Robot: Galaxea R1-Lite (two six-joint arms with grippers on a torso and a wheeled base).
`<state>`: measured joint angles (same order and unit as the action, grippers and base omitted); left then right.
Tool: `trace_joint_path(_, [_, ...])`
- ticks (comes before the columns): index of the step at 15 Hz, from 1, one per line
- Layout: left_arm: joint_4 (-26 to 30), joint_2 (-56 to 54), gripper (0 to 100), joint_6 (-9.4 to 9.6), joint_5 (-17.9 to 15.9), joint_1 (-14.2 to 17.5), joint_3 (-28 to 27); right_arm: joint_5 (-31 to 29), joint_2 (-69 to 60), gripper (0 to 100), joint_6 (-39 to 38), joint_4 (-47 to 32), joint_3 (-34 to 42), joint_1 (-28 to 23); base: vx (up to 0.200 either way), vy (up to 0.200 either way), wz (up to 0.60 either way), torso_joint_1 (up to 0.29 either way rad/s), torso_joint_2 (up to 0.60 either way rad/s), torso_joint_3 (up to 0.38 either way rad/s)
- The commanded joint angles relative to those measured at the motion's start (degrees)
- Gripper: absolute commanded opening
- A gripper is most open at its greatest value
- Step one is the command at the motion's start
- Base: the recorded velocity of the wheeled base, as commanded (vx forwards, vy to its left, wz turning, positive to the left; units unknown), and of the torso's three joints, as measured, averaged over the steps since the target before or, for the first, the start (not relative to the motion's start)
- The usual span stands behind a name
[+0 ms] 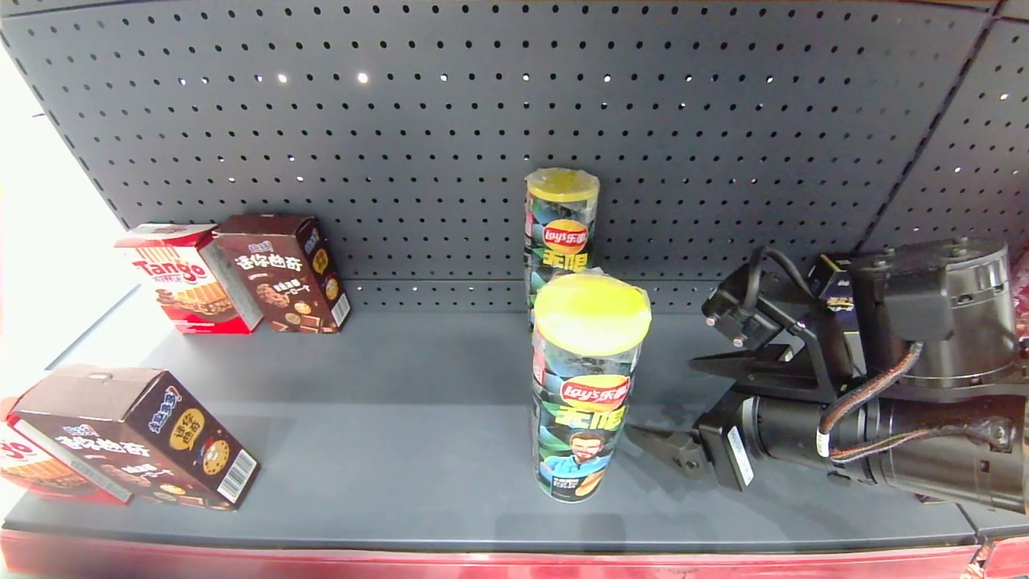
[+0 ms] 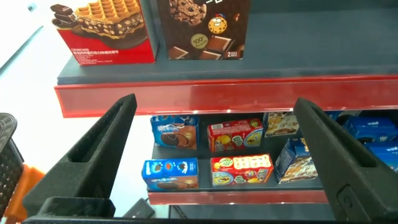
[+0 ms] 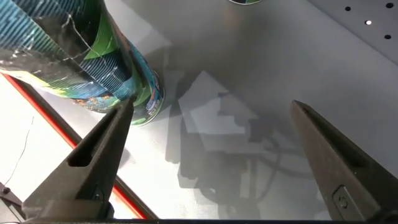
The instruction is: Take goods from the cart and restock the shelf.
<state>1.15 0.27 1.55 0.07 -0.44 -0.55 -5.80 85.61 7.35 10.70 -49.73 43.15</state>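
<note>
Standing upright near the front of the dark grey metal shelf [image 1: 386, 426], the tall yellow-lidded chip can [image 1: 589, 386] is sitting just beside the right gripper [image 1: 663, 398], whose jaws are gaping wide and empty; the left gripper [image 2: 211, 143] is likewise gaping, holding nothing.

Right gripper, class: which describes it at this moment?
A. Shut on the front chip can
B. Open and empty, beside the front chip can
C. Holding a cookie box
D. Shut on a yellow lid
B: the right gripper has its fingers spread with nothing between them, while the front chip can stands upright on the shelf beside it.
</note>
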Motion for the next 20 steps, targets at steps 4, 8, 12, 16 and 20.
trace_joint_path(4, [0.0, 0.1, 100, -0.05, 0.0, 0.0, -0.1, 0.1, -0.1, 100, 0.0, 0.0, 0.1, 0.1, 0.000, 0.000, 0.00, 0.000, 0.00, 0.000])
trace_joint_path(8, [0.0, 0.1, 100, -0.05, 0.0, 0.0, 0.0, 0.0, -0.3, 100, 0.0, 0.0, 0.2, 0.2, 0.000, 0.000, 0.00, 0.000, 0.00, 0.000])
trace_joint_path(12, [0.0, 0.1, 100, 0.03, 0.0, 0.0, -0.1, 0.0, 0.8, 100, 0.0, 0.2, 0.0, 0.4, 0.000, 0.000, 0.00, 0.000, 0.00, 0.000])
trace_joint_path(16, [0.0, 0.1, 100, -0.05, 0.0, 0.0, 0.0, 0.0, 1.1, 100, 0.0, 1.3, 0.0, 0.8, 0.000, 0.000, 0.00, 0.000, 0.00, 0.000])
trace_joint_path(20, [0.0, 0.1, 100, -0.05, 0.0, 0.0, 0.0, -1.0, -2.3, 100, -0.1, 1.3, 0.5, -2.0, 0.000, 0.000, 0.00, 0.000, 0.00, 0.000])
